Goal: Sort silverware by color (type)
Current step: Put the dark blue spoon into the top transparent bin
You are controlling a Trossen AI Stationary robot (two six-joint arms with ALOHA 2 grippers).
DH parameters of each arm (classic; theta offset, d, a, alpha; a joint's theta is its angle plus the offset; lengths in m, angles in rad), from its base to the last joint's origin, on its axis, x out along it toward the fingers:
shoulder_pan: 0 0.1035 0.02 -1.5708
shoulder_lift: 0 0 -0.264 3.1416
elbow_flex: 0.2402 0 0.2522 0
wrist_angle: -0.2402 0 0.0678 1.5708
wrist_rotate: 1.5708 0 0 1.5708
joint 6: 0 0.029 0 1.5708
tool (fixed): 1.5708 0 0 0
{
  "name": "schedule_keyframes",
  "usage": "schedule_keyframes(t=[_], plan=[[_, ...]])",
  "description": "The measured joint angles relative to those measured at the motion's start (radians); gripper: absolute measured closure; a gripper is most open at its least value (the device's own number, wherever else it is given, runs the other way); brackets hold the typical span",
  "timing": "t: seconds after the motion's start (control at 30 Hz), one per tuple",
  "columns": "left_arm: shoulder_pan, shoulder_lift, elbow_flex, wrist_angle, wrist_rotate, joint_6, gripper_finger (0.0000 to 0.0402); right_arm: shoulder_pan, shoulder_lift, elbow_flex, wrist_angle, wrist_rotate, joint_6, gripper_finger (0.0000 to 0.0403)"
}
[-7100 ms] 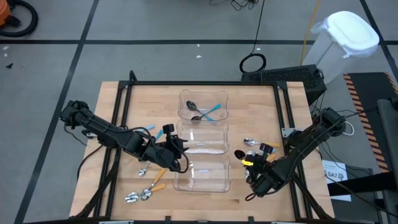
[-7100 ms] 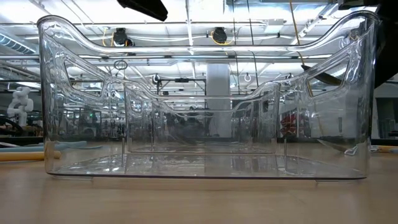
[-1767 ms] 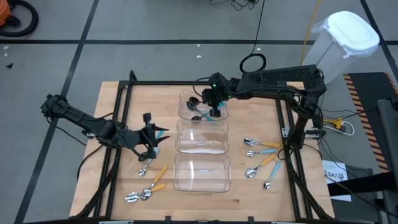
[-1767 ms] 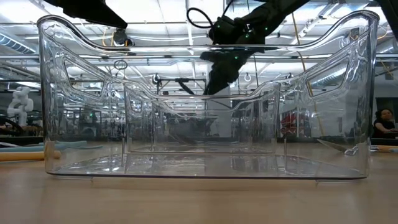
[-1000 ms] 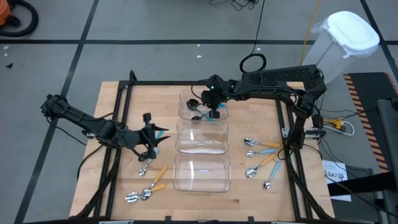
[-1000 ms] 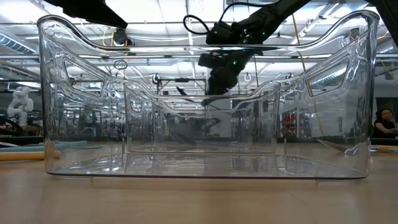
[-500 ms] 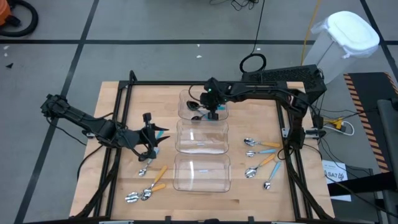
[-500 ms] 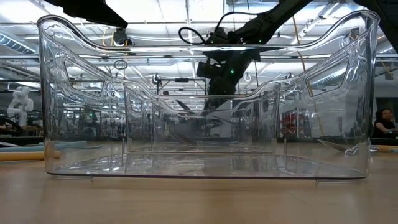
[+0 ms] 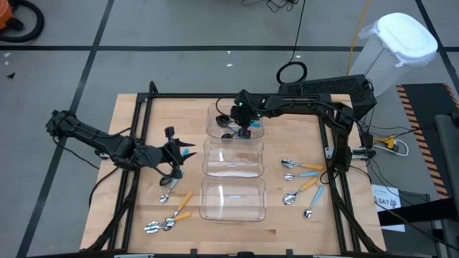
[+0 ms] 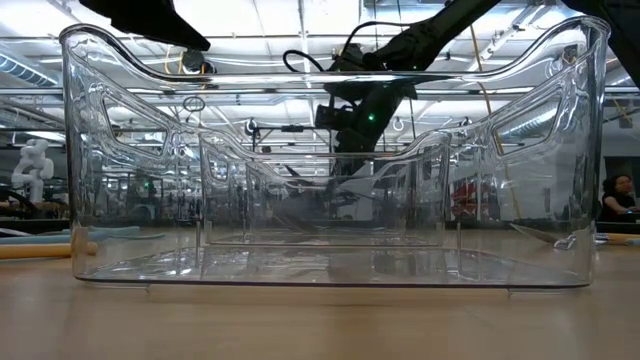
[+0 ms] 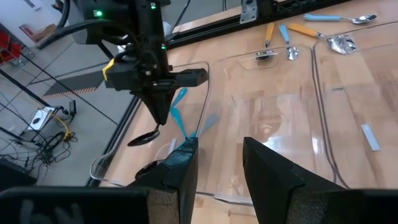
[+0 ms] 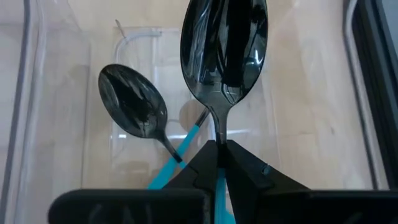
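My right gripper hangs over the far clear bin, shut on a dark-bowled spoon with a light-blue handle. Another dark-bowled, blue-handled spoon lies on the bin floor beneath it. My left gripper is open. It waits above the table left of the middle bin, and a blue handle end shows beside one of its fingers. More spoons with blue or orange handles lie flat on the table in a right group and a left group. My right gripper pinches the spoon between its two fingers at the thin neck, just behind the bowl where the blue handle begins. The fingers come from above, pointing down into the far bin. The spoon hangs bowl-down below them, tilted, clear of the bin floor.
Three clear bins stand in a row down the table's middle; the near one fills the low view. A black frame rail runs round the table. A white lidded bin stands on the floor beyond the right far corner.
My right gripper has moved from over the right spoon group to above the far bin, still shut on the spoon. The hanging spoon now sits above the bin floor.
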Motion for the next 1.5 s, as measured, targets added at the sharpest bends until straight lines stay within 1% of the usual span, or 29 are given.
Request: schedule_keyframes(t=[0.3, 0.8, 0.87, 0.97, 1.27, 1.4, 1.5], plan=[[0.010, 0.000, 0.000, 0.000, 0.004, -0.003, 0.0275, 0.019, 0.000, 0.000, 0.007, 0.000, -0.045, 0.0385], [0.010, 0.000, 0.000, 0.000, 0.004, -0.002, 0.0275, 0.034, 0.012, 0.000, 0.041, -0.002, -0.031, 0.0385], [0.010, 0.000, 0.000, -0.001, 0.004, -0.002, 0.0275, 0.038, 0.025, -0.001, 0.038, 0.012, -0.031, 0.0385], [0.010, 0.000, 0.000, -0.001, 0.004, -0.002, 0.0275, 0.047, 0.056, -0.001, 0.052, 0.064, -0.034, 0.0385], [0.010, 0.000, 0.000, -0.002, 0.007, 0.000, 0.0275, 0.051, 0.067, -0.001, 0.059, 0.075, -0.033, 0.0385], [0.010, 0.000, 0.000, -0.002, 0.007, 0.000, 0.0275, 0.051, 0.067, -0.001, 0.058, 0.075, -0.034, 0.0378], [0.010, 0.000, 0.000, -0.002, 0.008, 0.000, 0.0275, 0.051, 0.067, -0.001, 0.062, 0.075, -0.035, 0.0366]])
